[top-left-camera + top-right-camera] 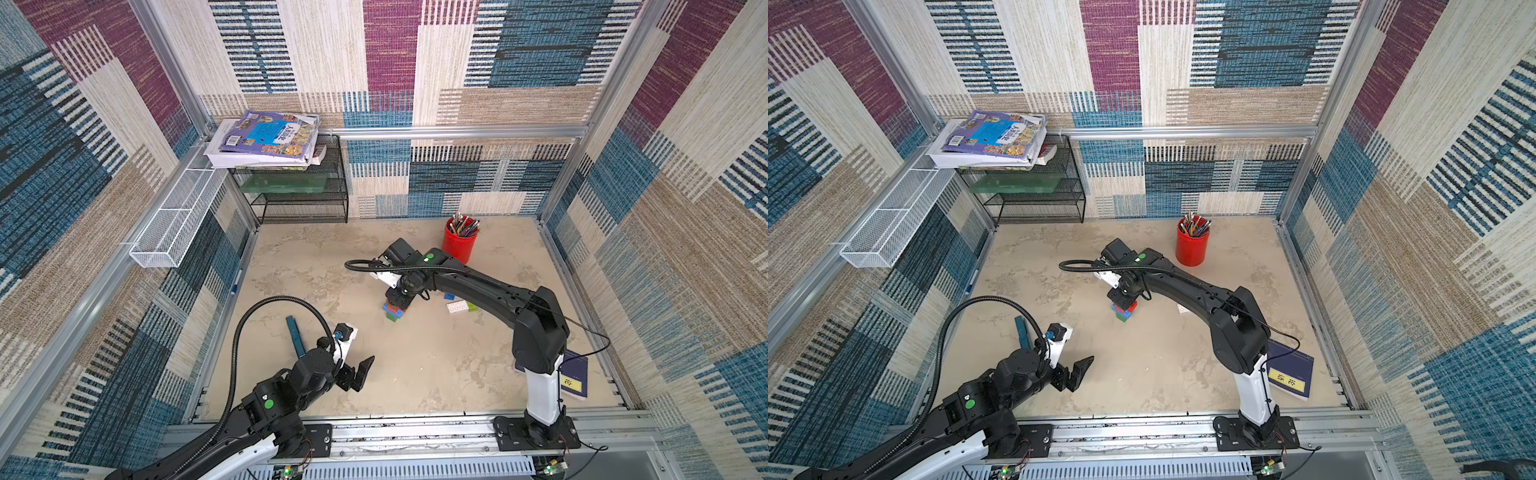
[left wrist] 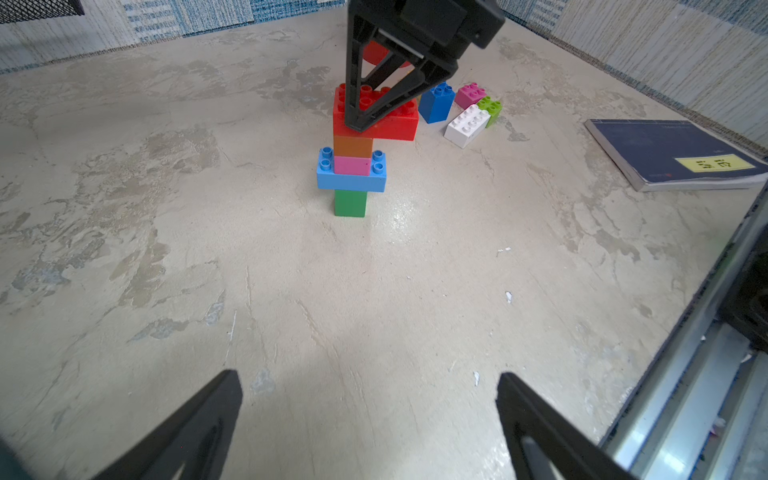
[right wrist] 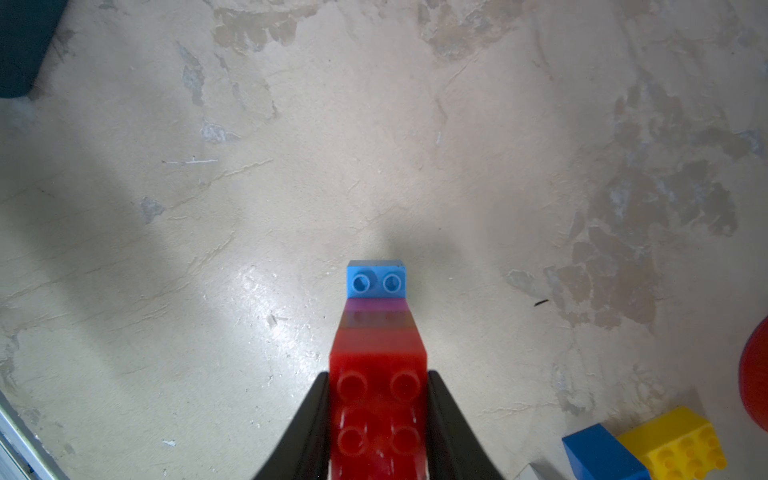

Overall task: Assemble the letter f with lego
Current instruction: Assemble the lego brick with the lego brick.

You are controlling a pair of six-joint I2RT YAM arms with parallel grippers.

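The right gripper [image 3: 377, 376] clamps a long red brick [image 2: 395, 122] between its jaws, one black finger on each long side, at the top of a lego tower [image 2: 353, 166] standing near the middle of the beige table [image 1: 415, 365]. Below the red brick sit an orange brick [image 2: 353, 146], a pink brick [image 2: 351, 165], a wider light-blue brick [image 2: 351, 181] and, on the tabletop, a green brick [image 2: 350, 203]. Loose pieces lie close together just beside the tower, toward the right arm's side: a blue block [image 2: 434, 104], a small pink block [image 2: 468, 94], a lime block [image 2: 492, 109], a white block [image 2: 465, 124] and a yellow block [image 3: 677, 444]. The left gripper [image 1: 360, 374] hangs above the table's front edge, well apart from the tower, jaws spread wide and holding nothing. Behind the tower a red pen cup [image 1: 459, 245] stands upright, bristling with pens [image 1: 463, 224]. In the far left corner a black mesh rack [image 1: 299, 208] holds something flat and green [image 1: 286, 183] on an upper shelf and bears a stack of books [image 1: 266, 139] on top. A white mesh basket [image 1: 174, 224] hangs on the left rail. A dark blue book [image 1: 575, 374] lies flat beside the right arm's base.
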